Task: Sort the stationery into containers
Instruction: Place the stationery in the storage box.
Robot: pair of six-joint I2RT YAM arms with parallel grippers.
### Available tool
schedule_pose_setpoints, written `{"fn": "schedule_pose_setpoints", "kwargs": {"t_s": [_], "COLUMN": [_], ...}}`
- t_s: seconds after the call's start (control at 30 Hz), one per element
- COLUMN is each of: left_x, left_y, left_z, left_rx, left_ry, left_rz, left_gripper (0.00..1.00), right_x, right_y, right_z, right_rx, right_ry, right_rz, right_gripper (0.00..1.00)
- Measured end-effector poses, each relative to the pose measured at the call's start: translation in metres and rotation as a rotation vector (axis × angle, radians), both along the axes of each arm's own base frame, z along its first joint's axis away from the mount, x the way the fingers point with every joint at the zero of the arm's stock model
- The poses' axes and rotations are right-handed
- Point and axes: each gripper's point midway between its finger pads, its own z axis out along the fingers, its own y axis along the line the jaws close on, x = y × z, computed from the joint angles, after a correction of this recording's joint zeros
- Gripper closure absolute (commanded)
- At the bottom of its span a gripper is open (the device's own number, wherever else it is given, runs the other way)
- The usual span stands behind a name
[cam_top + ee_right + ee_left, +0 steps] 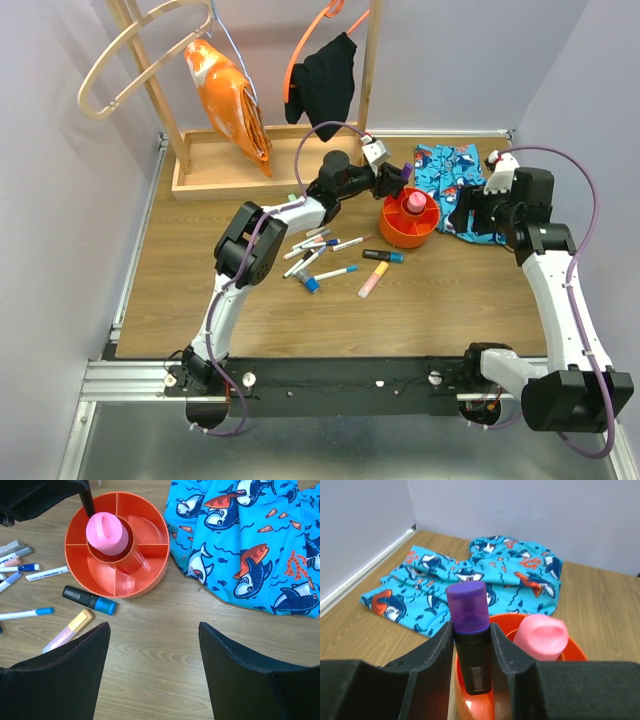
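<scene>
Several pens and markers (pixel 318 255) lie loose on the table (pixel 200 300) left of the orange tub (pixel 395 235), so we judge the sorting barely begun. Our left gripper (pixel 472 640) is clamped on a black marker with a purple cap (pixel 466 611). The marker's black end hangs low over the tub's rim, presumably so it can drop into an outer compartment, though we cannot tell which one. A pink tube (pixel 105 532) already stands in the centre well. Our right gripper (pixel 152 630) hangs just beside the tub with its jaws wide, holding nothing, likely parked clear of the left arm. Furthest right lies a shark-print cloth (pixel 450 170), which is no part of the job.
</scene>
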Motion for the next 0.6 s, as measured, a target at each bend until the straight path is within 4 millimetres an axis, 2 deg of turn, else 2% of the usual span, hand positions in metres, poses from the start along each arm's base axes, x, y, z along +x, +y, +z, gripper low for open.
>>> {"fn": "schedule_pose_setpoints", "kwargs": {"t_s": [0.03, 0.1, 0.2, 0.23, 0.33, 0.47, 0.6], "left_x": [0.001, 0.005, 0.006, 0.006, 0.005, 0.005, 0.002], "left_y": [0.0, 0.002, 0.005, 0.005, 0.005, 0.006, 0.009], "left_z": [-0.006, -0.013, -0.024, -0.027, -0.03, -0.034, -0.041], "left_rx": [0.005, 0.012, 0.023, 0.026, 0.03, 0.03, 0.042], "left_ry": [0.007, 0.017, 0.039, 0.045, 0.054, 0.068, 0.083], "left_rz": [0.002, 0.008, 0.011, 0.011, 0.012, 0.02, 0.02], "left_gripper": [0.98, 0.87, 0.68, 0.55, 0.4, 0.29, 0.26], "right_x": [0.001, 0.002, 0.003, 0.004, 0.004, 0.005, 0.006], "right_y": [0.0, 0.0, 0.0, 0.0, 0.0, 0.0, 0.0], "right_z": [-0.002, -0.005, -0.008, -0.009, -0.011, -0.01, -0.009], "right_rx": [0.0, 0.0, 0.0, 0.001, 0.001, 0.001, 0.0], "right_ry": [0.005, 0.016, 0.028, 0.03, 0.036, 0.035, 0.028], "right_rz": [0.0, 0.001, 0.001, 0.001, 0.001, 0.001, 0.002], "right_gripper": [0.21, 0.21, 0.21, 0.21, 0.21, 0.21, 0.21]}}
